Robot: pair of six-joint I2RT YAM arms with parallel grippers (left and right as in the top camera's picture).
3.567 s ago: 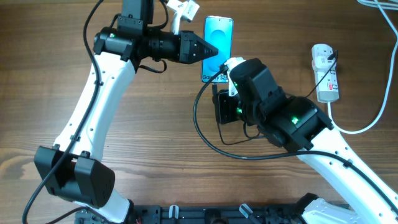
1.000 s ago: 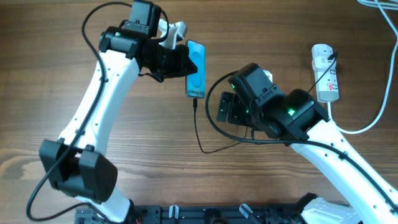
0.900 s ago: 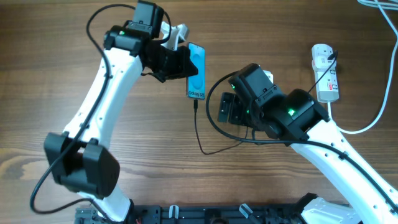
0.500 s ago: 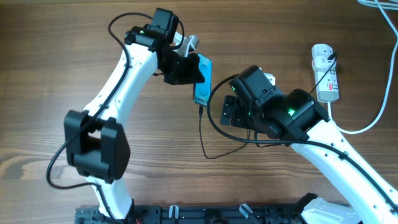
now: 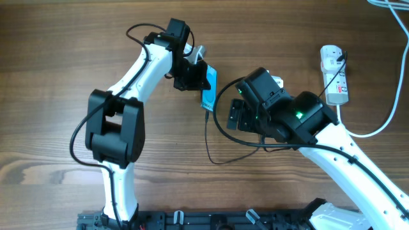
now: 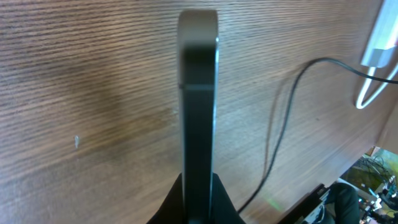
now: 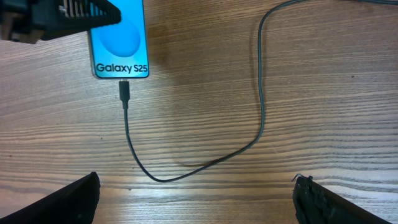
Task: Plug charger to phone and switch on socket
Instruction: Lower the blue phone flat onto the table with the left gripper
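Phone (image 7: pixel 119 46) is clamped edge-on in left gripper (image 5: pixel 197 76), likely steadying it with charger (image 7: pixel 124 92) apparently seated; right gripper (image 7: pixel 198 196) hangs open, empty.

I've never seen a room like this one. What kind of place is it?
Probably a robot lab or test bench, not a home: two white robot arms work over a wooden table set with a phone, its charger and a socket.
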